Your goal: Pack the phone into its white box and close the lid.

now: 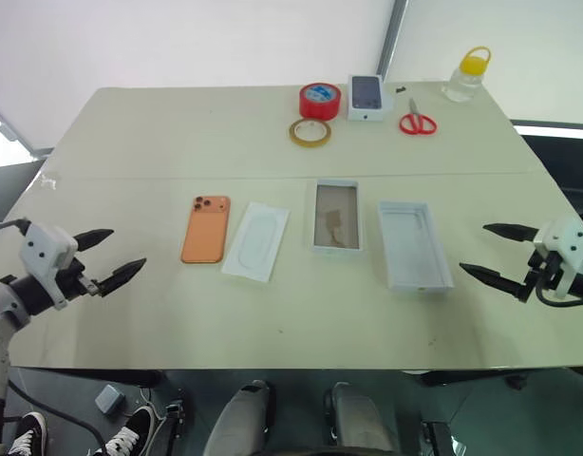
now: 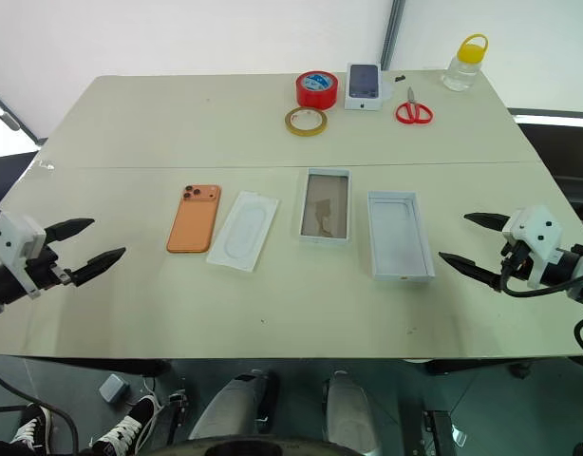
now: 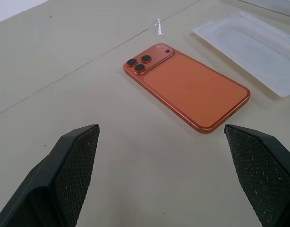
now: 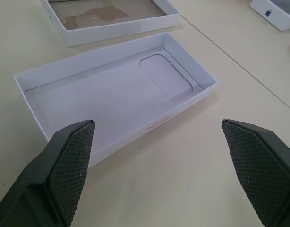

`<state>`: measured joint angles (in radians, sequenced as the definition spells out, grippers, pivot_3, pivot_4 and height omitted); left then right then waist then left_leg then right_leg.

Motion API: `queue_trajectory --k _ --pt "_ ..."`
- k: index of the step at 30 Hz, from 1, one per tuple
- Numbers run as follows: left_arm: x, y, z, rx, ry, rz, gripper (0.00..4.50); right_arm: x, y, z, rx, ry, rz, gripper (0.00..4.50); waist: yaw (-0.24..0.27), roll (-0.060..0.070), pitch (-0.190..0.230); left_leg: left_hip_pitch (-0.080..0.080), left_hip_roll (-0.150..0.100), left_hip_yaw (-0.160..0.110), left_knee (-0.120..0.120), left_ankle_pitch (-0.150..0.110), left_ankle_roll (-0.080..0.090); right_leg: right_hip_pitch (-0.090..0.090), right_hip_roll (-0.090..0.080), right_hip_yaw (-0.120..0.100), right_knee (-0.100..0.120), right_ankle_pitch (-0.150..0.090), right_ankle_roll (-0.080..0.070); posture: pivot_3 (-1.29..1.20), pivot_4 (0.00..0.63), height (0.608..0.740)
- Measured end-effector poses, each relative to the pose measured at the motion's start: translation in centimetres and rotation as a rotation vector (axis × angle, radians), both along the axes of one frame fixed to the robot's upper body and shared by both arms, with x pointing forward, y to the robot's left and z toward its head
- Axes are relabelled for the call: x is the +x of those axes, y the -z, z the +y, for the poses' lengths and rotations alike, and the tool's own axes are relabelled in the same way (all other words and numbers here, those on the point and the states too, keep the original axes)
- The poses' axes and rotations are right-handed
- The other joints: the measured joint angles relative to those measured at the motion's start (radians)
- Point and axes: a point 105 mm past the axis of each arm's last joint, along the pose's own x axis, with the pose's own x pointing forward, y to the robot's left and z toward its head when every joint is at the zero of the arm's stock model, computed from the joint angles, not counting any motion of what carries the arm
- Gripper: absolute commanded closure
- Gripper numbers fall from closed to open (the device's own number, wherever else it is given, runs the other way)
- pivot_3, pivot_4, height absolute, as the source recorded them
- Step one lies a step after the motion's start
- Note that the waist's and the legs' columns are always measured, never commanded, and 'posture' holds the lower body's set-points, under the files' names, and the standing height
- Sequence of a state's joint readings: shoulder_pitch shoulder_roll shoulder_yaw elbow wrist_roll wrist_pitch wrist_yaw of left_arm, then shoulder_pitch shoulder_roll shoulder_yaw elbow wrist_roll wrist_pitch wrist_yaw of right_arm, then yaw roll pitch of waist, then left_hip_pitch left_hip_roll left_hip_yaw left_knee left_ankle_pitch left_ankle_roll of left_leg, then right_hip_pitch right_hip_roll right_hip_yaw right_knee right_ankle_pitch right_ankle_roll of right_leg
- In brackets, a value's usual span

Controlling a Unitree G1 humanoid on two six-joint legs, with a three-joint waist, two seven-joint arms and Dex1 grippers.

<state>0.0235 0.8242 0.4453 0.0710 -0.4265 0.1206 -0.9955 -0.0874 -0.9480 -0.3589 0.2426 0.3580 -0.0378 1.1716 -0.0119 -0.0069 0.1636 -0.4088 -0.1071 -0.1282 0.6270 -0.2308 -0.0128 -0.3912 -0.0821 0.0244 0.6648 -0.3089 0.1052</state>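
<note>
**Still unpacked: phone and box parts laid out in a row**

Nearest, both pincers hover over the surface point(image 1: 130, 323) edge, fingers spread wide and holding nothing: the left pincer point(image 1: 113, 255) on the phone's side, the right pincer point(image 1: 496, 254) beside the lid point(image 1: 414, 244). Taking the white box point(image 1: 337, 216) as centre (its tan floor bare), the lid lies just right of it, inner side up; a flat white card point(image 1: 256, 240) lies left, then the orange phone point(image 1: 206, 229), camera side up. Farther back sit tape rolls point(image 1: 315, 112), a small white box point(image 1: 366, 98), scissors point(image 1: 417, 121) and a bottle point(image 1: 466, 75).
</note>
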Motion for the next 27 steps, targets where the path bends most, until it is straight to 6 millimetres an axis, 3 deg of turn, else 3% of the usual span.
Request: queue_trajectory --k 7,12,15,20,24,27 --pt "0.3 0.4 -0.5 0.015 0.007 0.007 0.04 0.2 -0.3 0.2 -0.024 -0.011 -0.026 0.0 -0.001 0.0 0.0 0.0 0.0 0.0 0.0 0.0 0.0 0.0 0.0 0.0 0.0 0.0 0.0 0.0 0.15 0.74" --pt "0.6 0.7 -1.3 0.027 0.004 0.033 0.04 0.7 0.3 1.4 -0.013 -0.046 -0.017 0.0 -0.001 0.0 0.0 0.0 0.0 0.0 0.0 0.0 0.0 0.0 0.0 0.0 0.0 0.0 0.0 0.0 0.15 0.74" --pt "1.3 0.7 -2.6 -0.004 0.035 0.075 0.04 1.1 -0.2 3.3 -0.024 -0.114 -0.038 0.0 -0.002 0.001 0.0 0.0 0.0 0.0 0.0 0.0 0.0 0.0 0.0 0.0 0.001 0.0 0.0 0.0 0.15 0.74" --pt "4.4 -0.6 -6.5 -0.166 0.073 0.123 0.04 2.5 -1.9 9.9 -0.05 -0.329 -0.126 0.0 -0.002 0.0 0.0 0.0 0.0 0.0 0.001 0.0 0.0 0.0 0.001 -0.001 0.001 0.0 0.0 0.0 0.15 0.74" --pt "5.5 0.2 -9.3 -0.29 0.109 0.266 0.04 3.5 -2.0 12.8 0.007 -0.389 -0.152 0.0 -0.002 0.0 0.0 -0.001 0.0 0.0 0.002 0.0 -0.001 -0.001 0.001 0.0 0.001 0.0 0.001 0.0 0.15 0.74" --pt "6.9 1.2 -11.6 -0.35 0.114 0.385 0.04 4.2 -1.8 13.8 0.012 -0.407 -0.154 0.0 0.002 0.0 0.0 -0.001 -0.001 -0.001 0.003 0.001 -0.001 0.0 0.001 -0.001 0.002 0.0 0.001 0.0 0.15 0.74"
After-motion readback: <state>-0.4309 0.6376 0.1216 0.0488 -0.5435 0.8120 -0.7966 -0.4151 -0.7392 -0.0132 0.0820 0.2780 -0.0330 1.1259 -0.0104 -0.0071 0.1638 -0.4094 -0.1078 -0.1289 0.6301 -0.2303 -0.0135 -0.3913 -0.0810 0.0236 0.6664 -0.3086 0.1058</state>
